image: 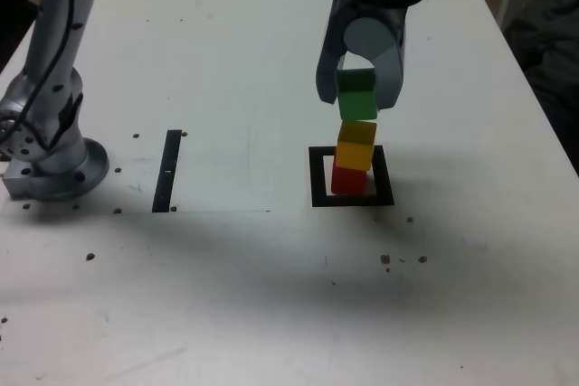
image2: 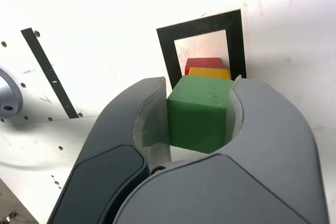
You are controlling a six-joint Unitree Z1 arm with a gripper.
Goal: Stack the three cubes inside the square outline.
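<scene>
— Jaws? 
— Clenched on the green cube [image: 356,95], gripper [image: 357,88] upper centre in the exterior view, just above the yellow cube [image: 356,146] stacked on the red cube [image: 348,179] inside the square outline [image: 352,199]. 
— Left to do? 
— Only green, I judge. 
— Wrist view? 
— Smooth matte green block mid-frame between curved grey plastic jaws.

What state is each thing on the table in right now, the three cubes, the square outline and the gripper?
gripper: shut on the green cube, above the stack
green cube: held between the jaws, lifted, just above the yellow cube
yellow cube: stacked on the red cube, slightly twisted
red cube: resting on the table inside the square outline
square outline: flat on the table, holding the two-cube stack
black strip: flat on the table, nothing on it
</scene>
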